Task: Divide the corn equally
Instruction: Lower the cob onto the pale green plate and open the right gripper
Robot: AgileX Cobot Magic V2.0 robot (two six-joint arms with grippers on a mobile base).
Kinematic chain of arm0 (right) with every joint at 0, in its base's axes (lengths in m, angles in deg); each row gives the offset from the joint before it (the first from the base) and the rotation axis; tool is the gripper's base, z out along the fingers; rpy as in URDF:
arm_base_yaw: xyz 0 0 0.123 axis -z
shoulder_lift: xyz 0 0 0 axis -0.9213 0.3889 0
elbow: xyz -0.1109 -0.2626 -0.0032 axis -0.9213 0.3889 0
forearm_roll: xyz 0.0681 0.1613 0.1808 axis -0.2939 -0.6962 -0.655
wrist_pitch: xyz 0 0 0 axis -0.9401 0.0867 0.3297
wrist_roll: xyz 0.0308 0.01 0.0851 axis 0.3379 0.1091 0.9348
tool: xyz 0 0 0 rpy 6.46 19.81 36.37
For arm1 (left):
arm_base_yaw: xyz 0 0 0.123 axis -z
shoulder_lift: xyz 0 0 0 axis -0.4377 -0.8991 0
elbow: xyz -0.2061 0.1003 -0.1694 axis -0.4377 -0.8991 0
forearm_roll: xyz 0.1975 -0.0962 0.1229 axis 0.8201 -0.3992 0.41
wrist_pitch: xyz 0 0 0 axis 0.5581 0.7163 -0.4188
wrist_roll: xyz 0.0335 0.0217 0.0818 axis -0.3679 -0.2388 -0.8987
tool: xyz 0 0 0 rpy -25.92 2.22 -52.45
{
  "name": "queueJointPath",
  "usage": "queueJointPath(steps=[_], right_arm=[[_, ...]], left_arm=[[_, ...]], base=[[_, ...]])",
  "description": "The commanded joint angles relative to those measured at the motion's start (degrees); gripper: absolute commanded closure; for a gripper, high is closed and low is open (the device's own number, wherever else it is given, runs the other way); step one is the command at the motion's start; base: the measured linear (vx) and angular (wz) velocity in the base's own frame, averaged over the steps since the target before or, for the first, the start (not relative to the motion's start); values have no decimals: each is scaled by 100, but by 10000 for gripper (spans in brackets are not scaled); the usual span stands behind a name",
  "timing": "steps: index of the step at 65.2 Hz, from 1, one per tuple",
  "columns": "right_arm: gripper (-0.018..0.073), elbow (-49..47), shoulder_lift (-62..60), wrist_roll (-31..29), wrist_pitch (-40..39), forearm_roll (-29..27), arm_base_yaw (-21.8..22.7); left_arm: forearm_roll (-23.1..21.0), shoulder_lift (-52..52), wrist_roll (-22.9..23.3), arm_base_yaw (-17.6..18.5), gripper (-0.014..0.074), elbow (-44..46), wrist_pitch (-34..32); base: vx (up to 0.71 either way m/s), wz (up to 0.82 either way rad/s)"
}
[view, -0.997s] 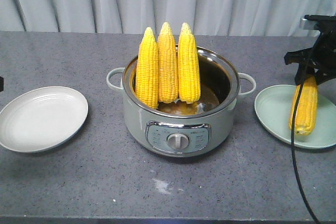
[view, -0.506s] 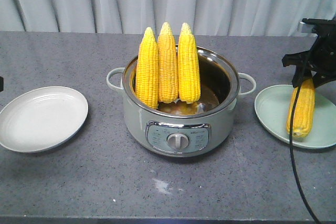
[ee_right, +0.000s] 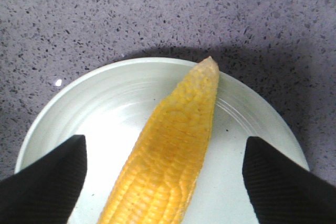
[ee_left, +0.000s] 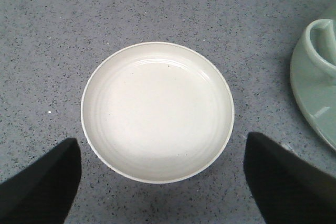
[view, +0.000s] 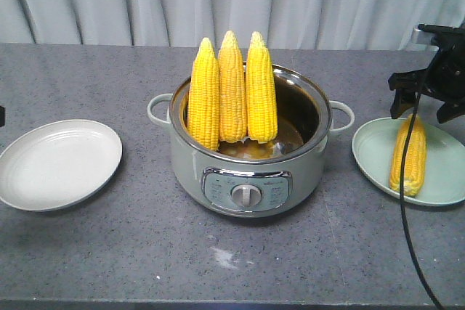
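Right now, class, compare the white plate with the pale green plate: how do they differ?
The white plate is empty; the pale green plate holds one corn cob lying flat. The white plate sits left of the electric pot, the pale green plate right of it. Both are round, shallow and rest on the grey table.

Looks like a mock kitchen rigged up in a test room, not anyone's home. Grey speckled worktop (view: 109,252), electric cooking pot (view: 189,172) with a dial, corn (view: 232,92) standing in it, a white plate (view: 58,165), a green plate (view: 370,150). But the backdrop's only a pale pleated curtain (view: 145,1), and a black cable (view: 404,201) dangles in front.
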Motion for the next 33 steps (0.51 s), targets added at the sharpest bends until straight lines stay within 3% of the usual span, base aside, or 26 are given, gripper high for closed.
queueJointPath(steps=[1, 33], right_arm=[[-35, -166, -500, -57, 250, -158, 25], [-35, 254, -2072, -469, 104, -578, -59]], left_arm=[[-58, 54, 66, -21, 4, 197, -350], [-53, 54, 60, -21, 4, 197, -358]], base=[[0, 0], [0, 0]])
